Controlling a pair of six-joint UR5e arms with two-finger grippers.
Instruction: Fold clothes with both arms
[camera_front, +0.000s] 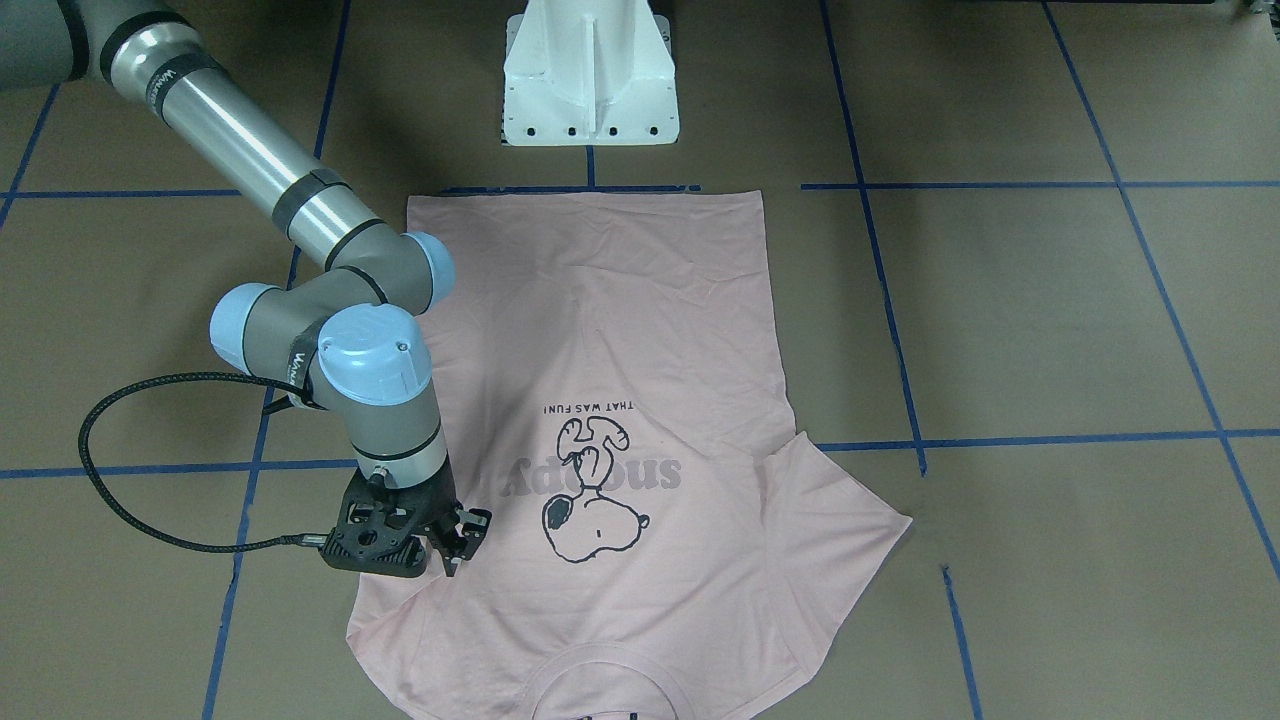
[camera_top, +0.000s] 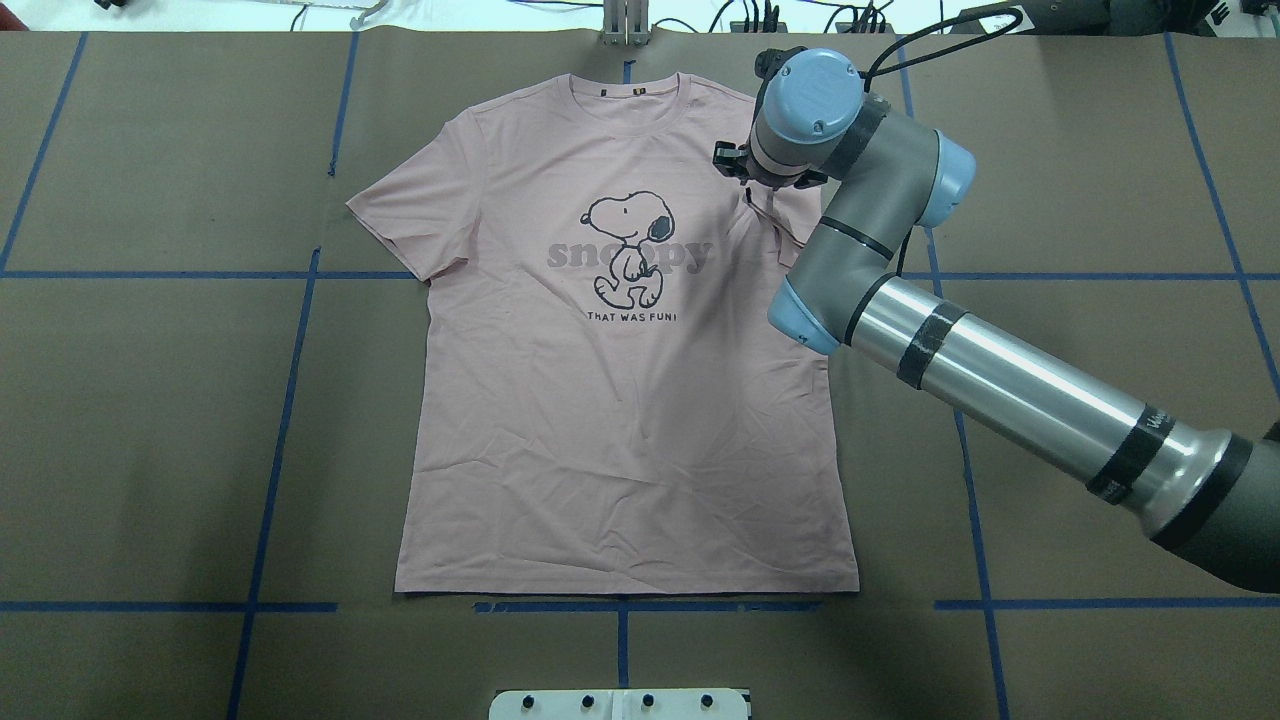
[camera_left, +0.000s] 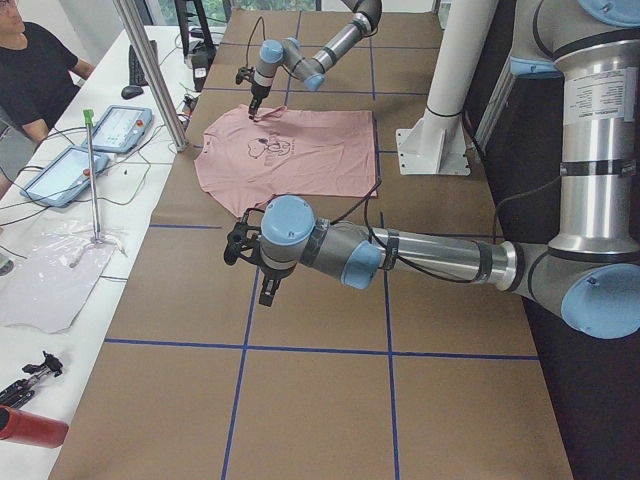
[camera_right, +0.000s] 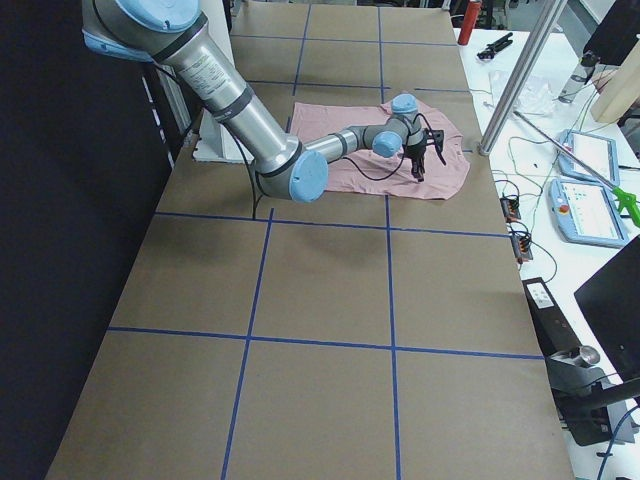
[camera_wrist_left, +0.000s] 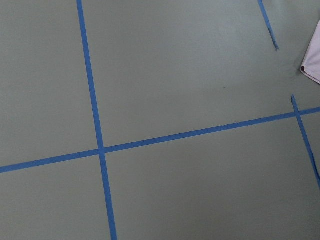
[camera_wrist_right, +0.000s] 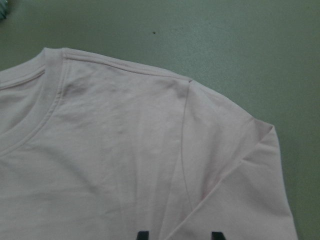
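Where the right claw (camera_front: 455, 548) hangs with its finger tips spread, the pale pink T-shirt (camera_top: 620, 430) lies directly beneath, print up and flat on the worktop (camera_top: 150, 400), at the upper centre of the overhead frame. The soft, lightly creased fabric has a banded round collar (camera_wrist_right: 50, 95). The sleeve (camera_wrist_right: 250, 200) under the claw is folded inward to a diagonal edge. The worktop is matte brown with blue tape lines (camera_top: 270, 440). The left claw (camera_left: 266, 290) is well apart from the shirt; whether it is spread or pressed together cannot be told.
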